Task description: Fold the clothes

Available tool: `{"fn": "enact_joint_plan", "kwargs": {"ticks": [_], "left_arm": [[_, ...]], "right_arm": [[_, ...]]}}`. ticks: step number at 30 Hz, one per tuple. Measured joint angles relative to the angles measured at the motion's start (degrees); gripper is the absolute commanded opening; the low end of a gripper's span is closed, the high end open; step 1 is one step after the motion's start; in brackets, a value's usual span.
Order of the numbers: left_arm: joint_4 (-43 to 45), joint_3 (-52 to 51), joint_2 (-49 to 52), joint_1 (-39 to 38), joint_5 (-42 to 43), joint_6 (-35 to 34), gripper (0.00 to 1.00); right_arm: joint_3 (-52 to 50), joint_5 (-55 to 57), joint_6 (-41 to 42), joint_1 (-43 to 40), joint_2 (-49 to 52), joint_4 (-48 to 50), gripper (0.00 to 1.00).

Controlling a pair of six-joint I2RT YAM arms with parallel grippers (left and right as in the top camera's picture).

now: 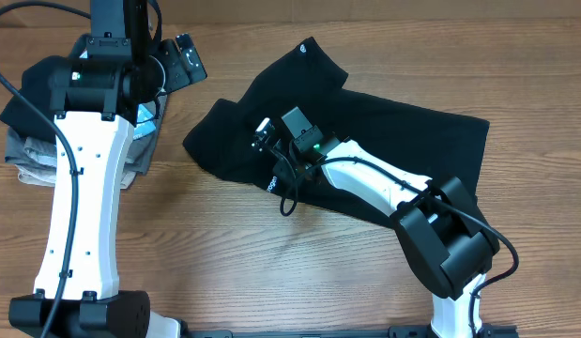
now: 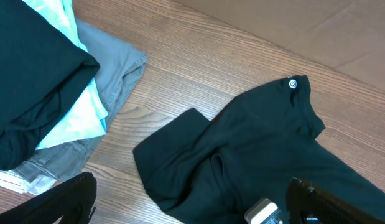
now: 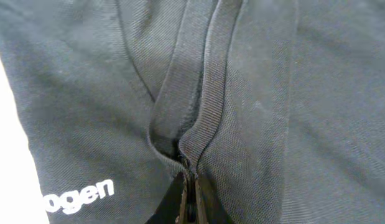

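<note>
The wooden table (image 1: 271,253) carries everything I have to work with. The black T-shirt (image 1: 393,122) lies spread and rumpled across the middle of the surface. Its body runs toward the right edge, and one corner points at the far edge. At the far left corner sits a pile of other garments, with grey fabric (image 2: 111,68) at the bottom, a light-blue piece (image 2: 86,112) over it and dark cloth (image 2: 30,74) on top. The pile is apart from the T-shirt, with bare wood between them.

My right gripper (image 3: 188,183) is down on the T-shirt's left part. Its jaws are together, pinching a raised ridge of fabric that runs away from the fingertips in two close folds. My left gripper (image 1: 182,58) hangs near the far edge, between the pile and the T-shirt. Its jaws are spread wide and hold nothing.

White lettering (image 3: 80,196) sits on the cloth just left of the pinched ridge. A small round white mark (image 2: 293,83) shows at the corner nearest the far edge.
</note>
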Motion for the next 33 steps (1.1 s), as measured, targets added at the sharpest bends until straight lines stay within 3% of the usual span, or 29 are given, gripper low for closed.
{"fn": "enact_joint_plan", "kwargs": {"ticks": [24, 25, 26, 29, 33], "left_arm": [[0.0, 0.0, 0.0, 0.0, 0.0, 0.0, 1.0], [0.0, 0.0, 0.0, 0.0, 0.0, 0.0, 1.0], [0.0, 0.0, 0.0, 0.0, 0.0, 0.0, 1.0], [0.0, 0.0, 0.0, 0.0, 0.0, 0.0, 1.0], [0.0, 0.0, 0.0, 0.0, 0.0, 0.0, 1.0]], "right_arm": [[0.0, 3.8, 0.0, -5.8, 0.0, 6.7, 0.04], [0.0, 3.7, 0.1, -6.1, 0.0, 7.2, 0.11], [0.0, 3.6, 0.3, -6.1, 0.0, 7.7, 0.28], [0.0, 3.3, 0.4, -6.5, 0.0, 9.2, 0.59], [0.0, 3.5, 3.8, -6.9, 0.0, 12.0, 0.69]]}}
